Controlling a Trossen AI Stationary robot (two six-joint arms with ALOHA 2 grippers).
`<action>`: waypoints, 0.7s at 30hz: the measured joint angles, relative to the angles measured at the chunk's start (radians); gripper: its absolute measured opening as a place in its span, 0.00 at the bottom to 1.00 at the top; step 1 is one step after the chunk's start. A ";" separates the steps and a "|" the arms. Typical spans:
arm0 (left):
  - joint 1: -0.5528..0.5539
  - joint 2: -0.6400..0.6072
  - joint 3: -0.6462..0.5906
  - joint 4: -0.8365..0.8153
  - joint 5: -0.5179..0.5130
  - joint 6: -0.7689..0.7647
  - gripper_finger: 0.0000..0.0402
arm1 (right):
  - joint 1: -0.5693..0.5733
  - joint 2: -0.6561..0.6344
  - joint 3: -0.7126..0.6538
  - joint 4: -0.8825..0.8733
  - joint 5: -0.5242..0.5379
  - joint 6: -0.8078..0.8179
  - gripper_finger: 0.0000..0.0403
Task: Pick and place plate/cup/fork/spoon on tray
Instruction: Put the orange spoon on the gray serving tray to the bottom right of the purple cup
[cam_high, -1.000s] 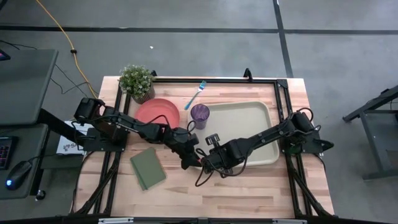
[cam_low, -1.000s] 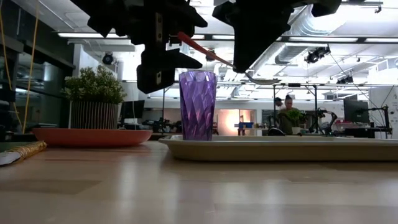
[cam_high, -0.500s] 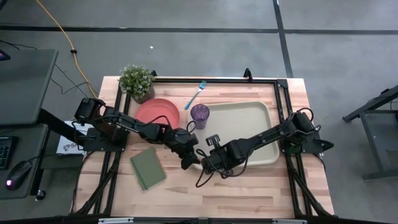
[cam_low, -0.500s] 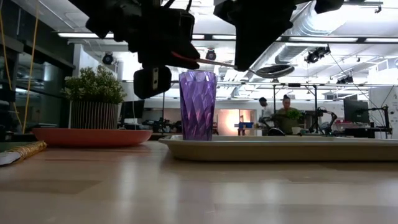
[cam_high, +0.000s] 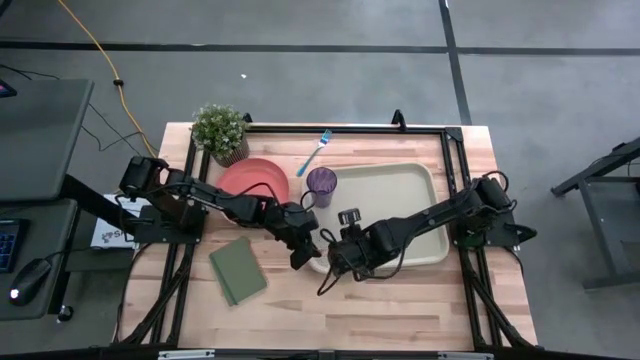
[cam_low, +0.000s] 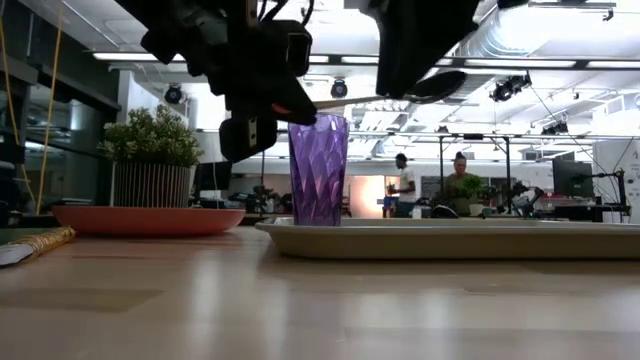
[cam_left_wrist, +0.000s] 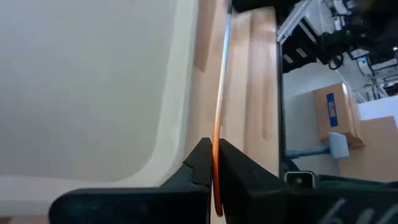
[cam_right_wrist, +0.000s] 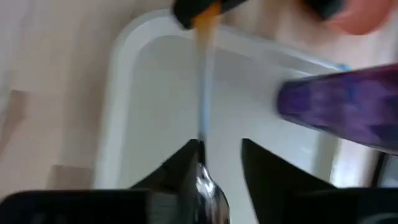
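Spoon (cam_left_wrist: 219, 118), orange handle tip pinched between closed fingers of left tool (cam_high: 300, 252); bowl end lay between parted fingers of right tool (cam_high: 330, 262), grip uncertain; held above tray (cam_high: 420, 180) corner; cup (cam_high: 321, 184) stood just beyond both tools.

From my overhead feed the spoon is too small to pick out between the 2 grippers. In my low view both arms are cut off by the top edge, and the left gripper (cam_low: 262, 105) shows only as a dark silhouette. My right wrist feed is blurred: the cup (cam_right_wrist: 348, 102) runs off the edge, and the spoon's bowl (cam_right_wrist: 208, 183) shows between the 2 dark fingers (cam_right_wrist: 180, 171). The people in the room beyond are too small to describe.
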 joint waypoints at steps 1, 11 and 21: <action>0.002 0.000 0.000 -0.005 0.000 0.003 0.00 | 0.002 -0.013 0.000 0.001 0.012 0.000 0.36; -0.012 -0.145 -0.022 -0.285 -0.158 0.152 0.00 | 0.015 -0.190 0.000 -0.139 0.116 0.193 0.51; -0.174 -0.562 -0.329 0.045 -0.609 0.193 0.00 | 0.175 -0.530 -0.521 0.336 0.301 0.351 0.51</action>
